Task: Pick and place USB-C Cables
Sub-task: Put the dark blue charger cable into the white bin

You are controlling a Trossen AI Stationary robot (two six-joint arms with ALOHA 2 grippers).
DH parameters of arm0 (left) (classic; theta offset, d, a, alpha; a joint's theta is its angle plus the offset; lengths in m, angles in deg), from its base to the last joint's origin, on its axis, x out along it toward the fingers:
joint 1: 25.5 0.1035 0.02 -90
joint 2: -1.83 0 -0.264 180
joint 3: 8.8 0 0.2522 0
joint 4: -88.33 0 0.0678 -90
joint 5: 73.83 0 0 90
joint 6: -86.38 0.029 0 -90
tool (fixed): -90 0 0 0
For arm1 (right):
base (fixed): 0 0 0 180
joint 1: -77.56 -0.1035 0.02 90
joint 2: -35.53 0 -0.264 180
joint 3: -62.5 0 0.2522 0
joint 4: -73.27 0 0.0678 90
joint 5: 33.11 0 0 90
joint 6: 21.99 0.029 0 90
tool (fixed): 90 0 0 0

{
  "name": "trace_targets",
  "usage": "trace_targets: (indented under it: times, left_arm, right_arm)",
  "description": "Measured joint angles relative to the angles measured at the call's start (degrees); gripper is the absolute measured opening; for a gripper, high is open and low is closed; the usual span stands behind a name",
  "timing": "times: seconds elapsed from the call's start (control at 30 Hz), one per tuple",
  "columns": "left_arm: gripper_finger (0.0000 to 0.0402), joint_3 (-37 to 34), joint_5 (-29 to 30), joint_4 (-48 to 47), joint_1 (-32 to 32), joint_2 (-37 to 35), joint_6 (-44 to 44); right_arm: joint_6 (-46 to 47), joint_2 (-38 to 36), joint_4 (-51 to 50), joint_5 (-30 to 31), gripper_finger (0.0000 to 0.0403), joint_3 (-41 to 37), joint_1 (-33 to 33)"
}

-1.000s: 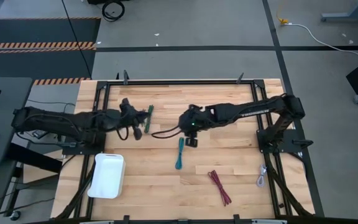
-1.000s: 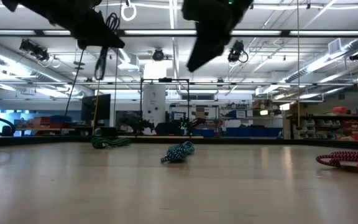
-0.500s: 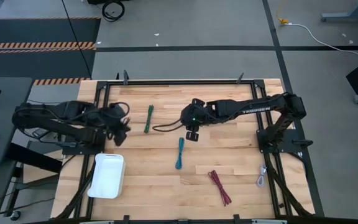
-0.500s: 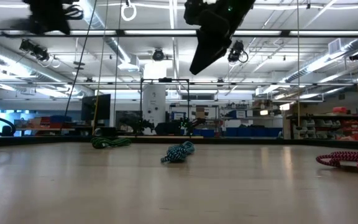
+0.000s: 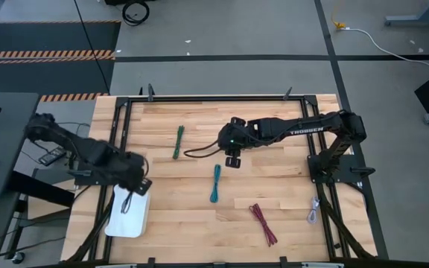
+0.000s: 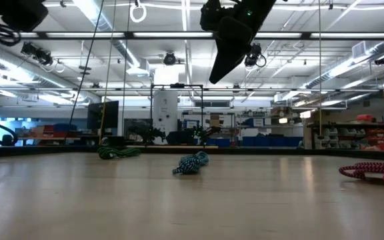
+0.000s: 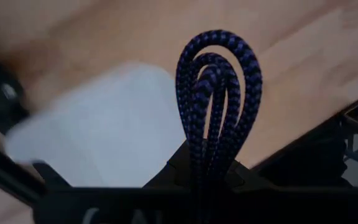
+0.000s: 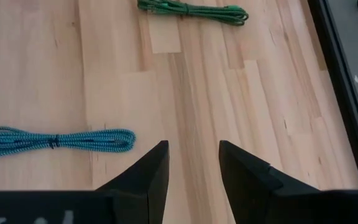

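Note:
My left gripper [image 5: 129,192] hangs over the white tray [image 5: 118,219] at the table's near left and is shut on the purple USB-C cable bundle [image 7: 218,93]. My right gripper [image 5: 232,161] hovers open above the table's middle, touching nothing; in its wrist view its fingers [image 8: 194,168] stand apart over bare wood. The green cable [image 5: 178,141] lies flat toward the far side, the teal one [image 5: 215,183] just near of the right gripper. The dark red cable [image 5: 262,223] and pale grey cable [image 5: 313,211] lie at the near right. No black bundle shows. My left gripper pinches the purple bundle between its two fingers, which point down from above. The looped end [image 7: 219,56] of several strands sticks out past the fingertips [image 7: 173,171]. The bundle is lifted clear and hangs over the tray [image 7: 104,124].
A black metal frame [image 5: 214,97] runs round the tabletop. Thick black wiring [image 5: 199,153] loops from the right arm over the wood. In the low view the green [image 6: 119,153], teal [image 6: 192,162] and dark red [image 6: 375,171] cables lie on the table, the right gripper [image 6: 229,60] high above them.
My left gripper, shut on the purple cable, has swung from beside the green cable toward the table's near-left corner and now stands over the white tray. The cable has travelled with it. The other cables have stayed where they were.

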Motion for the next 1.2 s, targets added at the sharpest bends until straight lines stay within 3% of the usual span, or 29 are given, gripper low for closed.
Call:
trace_targets:
  times: [0.27, 0.57, 0.93, 1.2]
  left_arm:
    - [0.0014, -0.52, 5.35, 3.24, -10.61, 4.12, -13.6]
    - [0.0014, -0.54, 8.44, 5.72, -20.74, 14.12, -23.43]
    - [0.0017, -0.56, 10.49, 4.74, -23.34, 20.72, -25.28]
    - [0.0029, -0.56, 10.08, 6.52, -23.34, 21.03, -24.7]
  right_arm:
    - [-2.37, 0.0, -0.26, 0.0, 0.0147, 0.01, 1.1]
    - [-2.78, 0.0, 0.19, 0.01, 0.0146, 0.01, 2.32]
    - [-2.29, 0.0, 1.9, -2.15, 0.0145, 0.0, 2.05]
    - [-2.26, 0.0, 1.91, -2.62, 0.0145, 0.0, 2.05]
